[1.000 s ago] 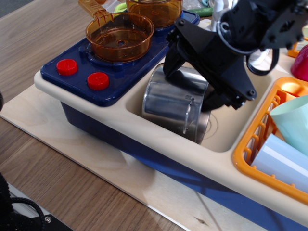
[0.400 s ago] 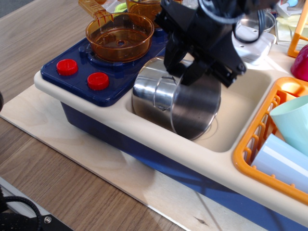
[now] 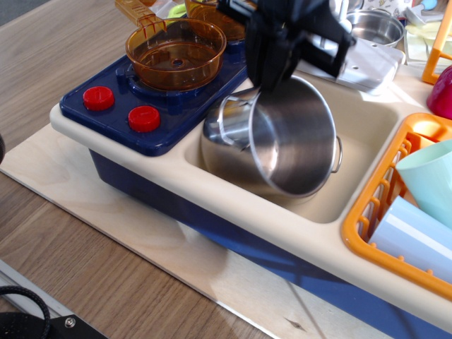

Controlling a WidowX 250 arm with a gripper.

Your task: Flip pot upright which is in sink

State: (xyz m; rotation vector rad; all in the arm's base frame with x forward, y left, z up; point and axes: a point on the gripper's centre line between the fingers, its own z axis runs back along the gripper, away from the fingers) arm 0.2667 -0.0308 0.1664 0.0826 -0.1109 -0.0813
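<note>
The hand (image 3: pixel 272 74) clamps the upper rim of the steel pot (image 3: pixel 282 138), tilted mouth-forward in the beige sink (image 3: pixel 367 152); bare basin floor lies at frame right.

A transparent orange pot (image 3: pixel 176 53) sits on the navy toy stove (image 3: pixel 169 95), with two red knobs (image 3: pixel 99 98) on its near edge and a second orange pot (image 3: pixel 215 14) partly visible behind. An orange dish rack (image 3: pixel 395 212) at right holds a pale teal cup (image 3: pixel 431 180) and a light blue item (image 3: pixel 413 236). A small steel bowl (image 3: pixel 374 27) rests at the back. The unit stands on a pale board (image 3: pixel 141 240) on the wooden worktop (image 3: pixel 49 56).
</note>
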